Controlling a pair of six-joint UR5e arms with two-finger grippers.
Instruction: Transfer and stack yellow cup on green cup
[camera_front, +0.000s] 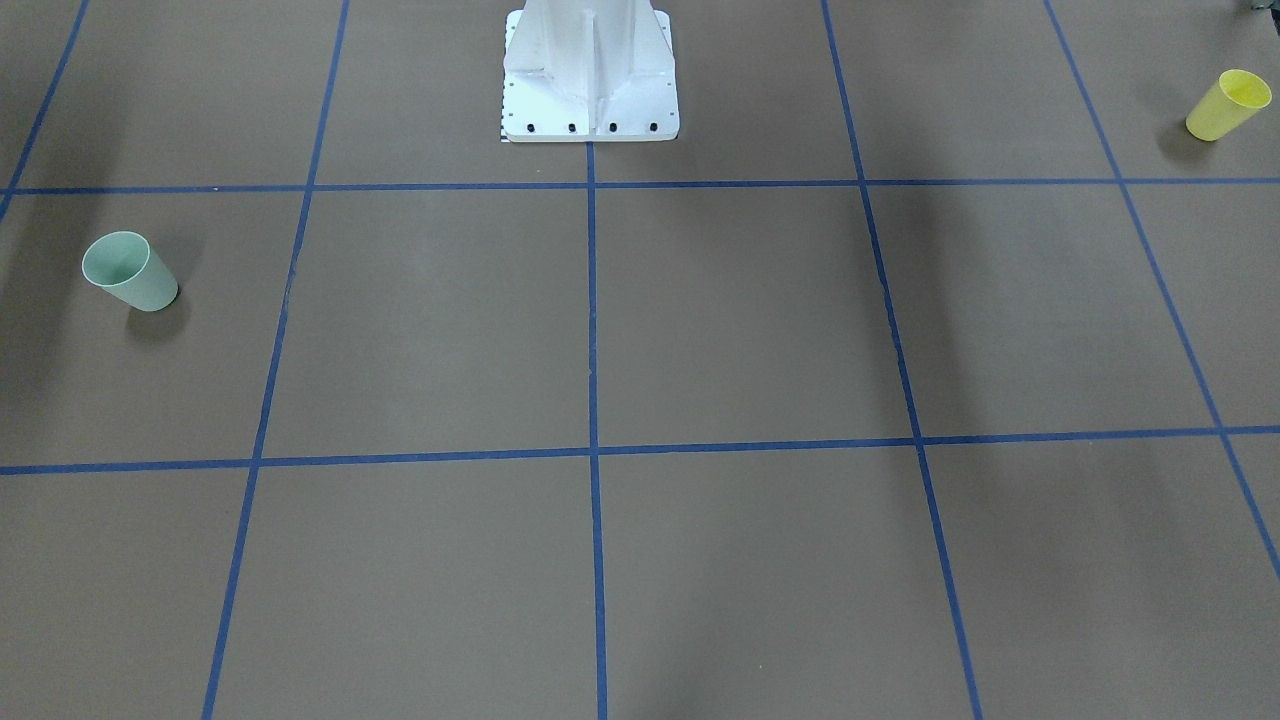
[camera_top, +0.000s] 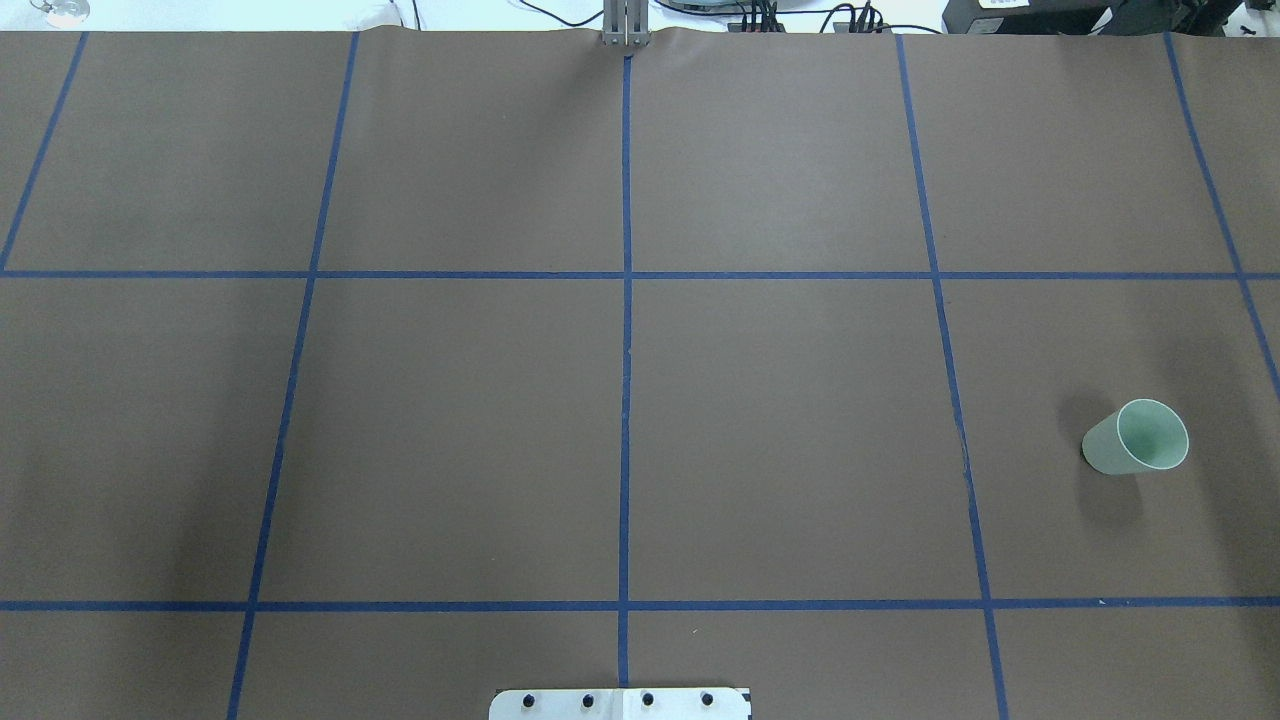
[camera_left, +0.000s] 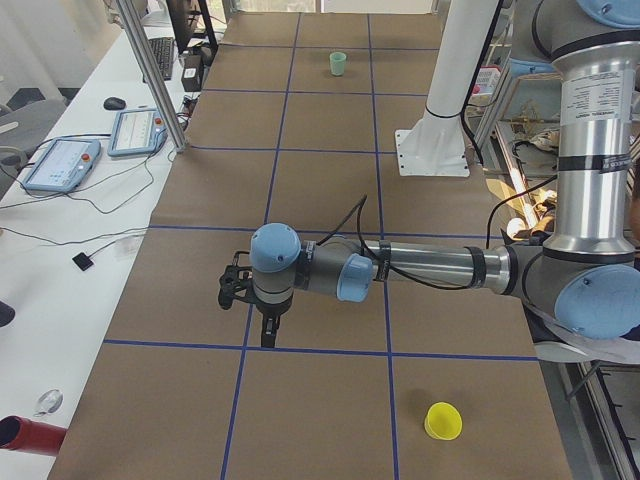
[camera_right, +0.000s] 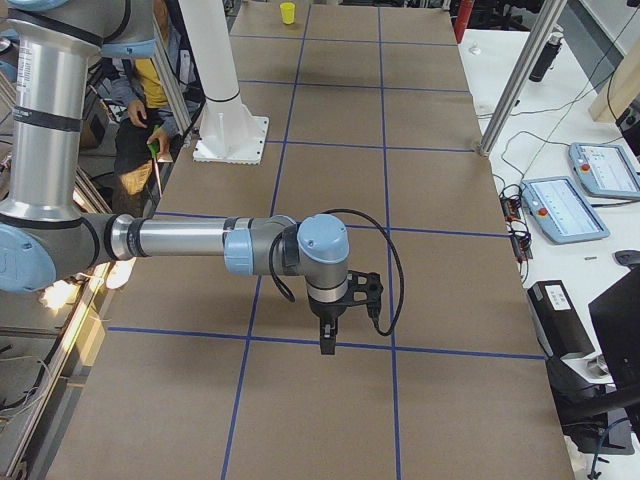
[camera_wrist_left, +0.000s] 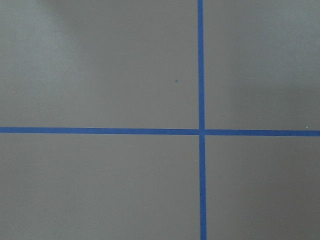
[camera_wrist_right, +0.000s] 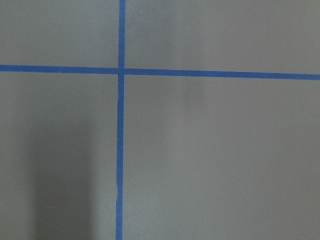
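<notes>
The yellow cup (camera_front: 1228, 105) stands upright near the table's end on my left side, also in the exterior left view (camera_left: 443, 421) and far off in the exterior right view (camera_right: 288, 13); the overhead view does not hold it. The green cup (camera_front: 130, 271) stands upright near the opposite end (camera_top: 1135, 438) (camera_left: 338, 63). My left gripper (camera_left: 267, 335) hangs over a tape crossing, well away from the yellow cup. My right gripper (camera_right: 326, 340) hangs over a tape line, far from the green cup. Both point down with nothing seen in them. I cannot tell whether either is open or shut.
The white robot pedestal (camera_front: 590, 80) stands at the middle of the robot's edge. Blue tape lines (camera_top: 626, 300) grid the brown table. Aluminium posts (camera_left: 150, 75) (camera_right: 520, 75) and teach pendants (camera_left: 60, 165) (camera_right: 560, 205) line the operators' side. A person (camera_right: 150, 100) sits behind the robot.
</notes>
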